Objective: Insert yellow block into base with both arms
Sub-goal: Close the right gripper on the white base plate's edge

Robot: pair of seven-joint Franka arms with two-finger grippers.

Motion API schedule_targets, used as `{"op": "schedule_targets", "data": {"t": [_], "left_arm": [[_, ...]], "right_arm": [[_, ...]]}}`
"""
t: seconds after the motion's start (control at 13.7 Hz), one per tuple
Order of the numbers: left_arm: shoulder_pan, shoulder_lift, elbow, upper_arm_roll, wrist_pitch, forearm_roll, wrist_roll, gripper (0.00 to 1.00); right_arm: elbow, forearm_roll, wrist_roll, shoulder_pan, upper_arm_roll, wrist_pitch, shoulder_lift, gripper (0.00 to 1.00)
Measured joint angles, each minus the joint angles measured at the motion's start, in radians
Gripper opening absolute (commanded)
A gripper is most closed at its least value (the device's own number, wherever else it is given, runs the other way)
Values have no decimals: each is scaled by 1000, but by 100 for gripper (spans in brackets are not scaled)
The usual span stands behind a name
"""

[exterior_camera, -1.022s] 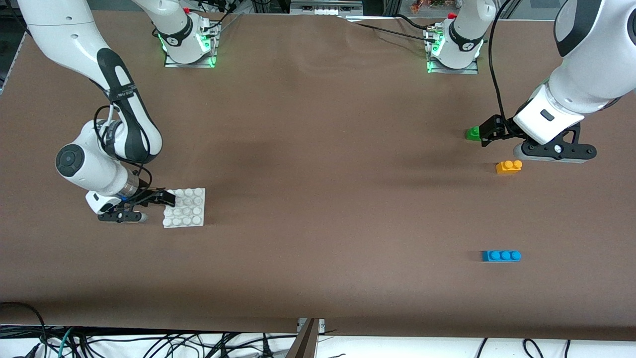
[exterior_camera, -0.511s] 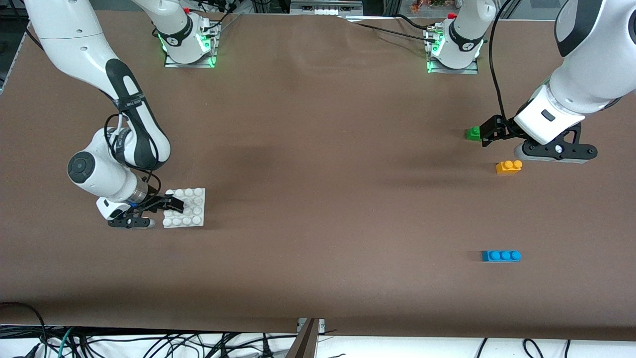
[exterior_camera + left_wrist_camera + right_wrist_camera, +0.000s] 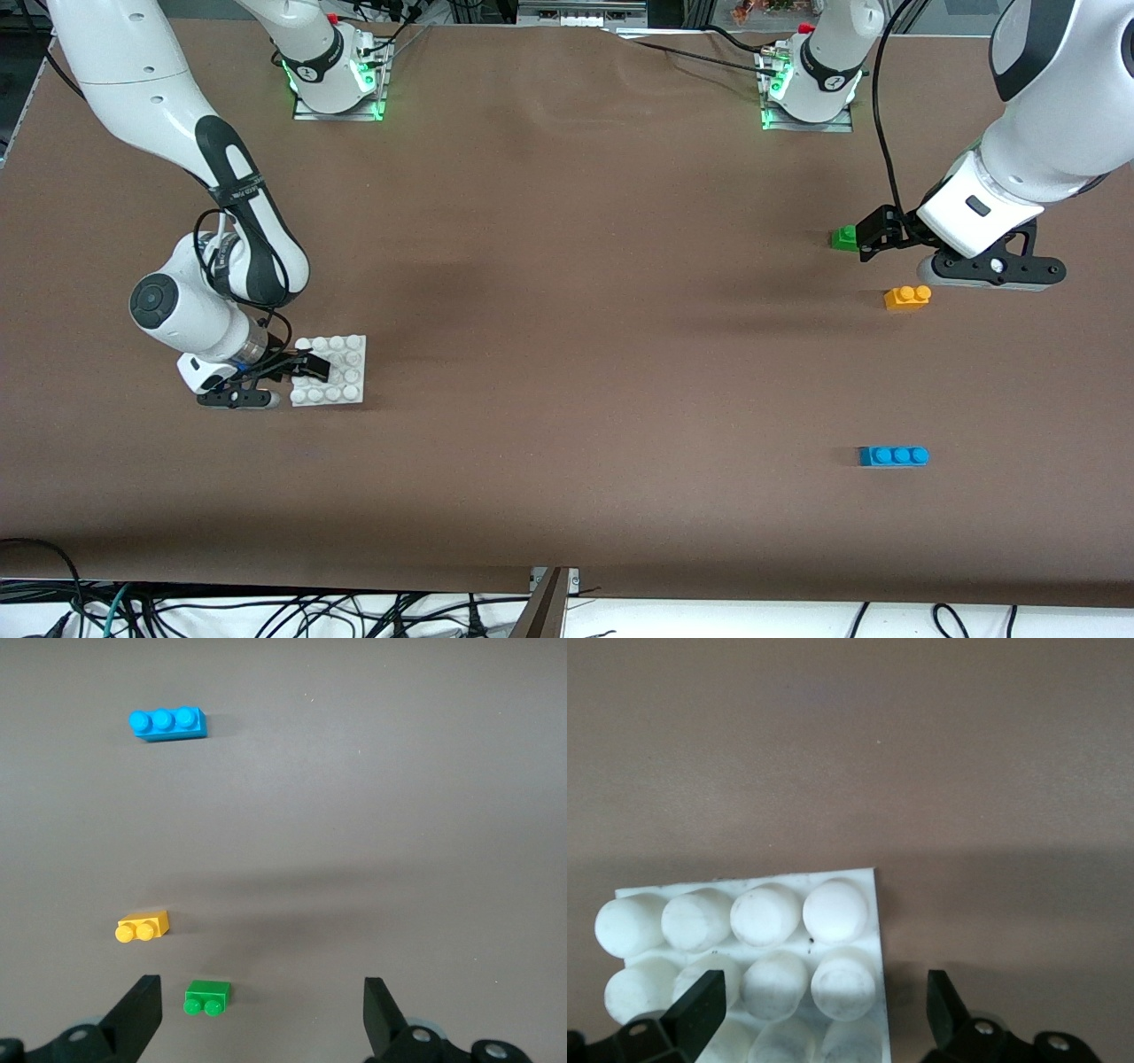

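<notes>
three bricks (image 3: 906, 297) (yellow, green, blue), one base (image 3: 345, 372)

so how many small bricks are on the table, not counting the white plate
3. The green brick sits by the left gripper, the yellow block nearer the camera, the blue brick nearest. None look hidden.

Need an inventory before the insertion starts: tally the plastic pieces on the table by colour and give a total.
Yellow block: 1
Green brick: 1
Blue brick: 1
White base: 1
Total: 4 pieces
</notes>
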Motion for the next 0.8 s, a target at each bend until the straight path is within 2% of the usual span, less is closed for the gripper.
{"op": "schedule_targets", "data": {"t": [0.36,0.8], "left_arm": [[0,0,0,0,0,0,0,100],[1,0,0,0,0,0,0,100]], "right_arm": [[3,3,-1,0,3,1,0,70],[6,3,-2,1,4,1,0,69]]}}
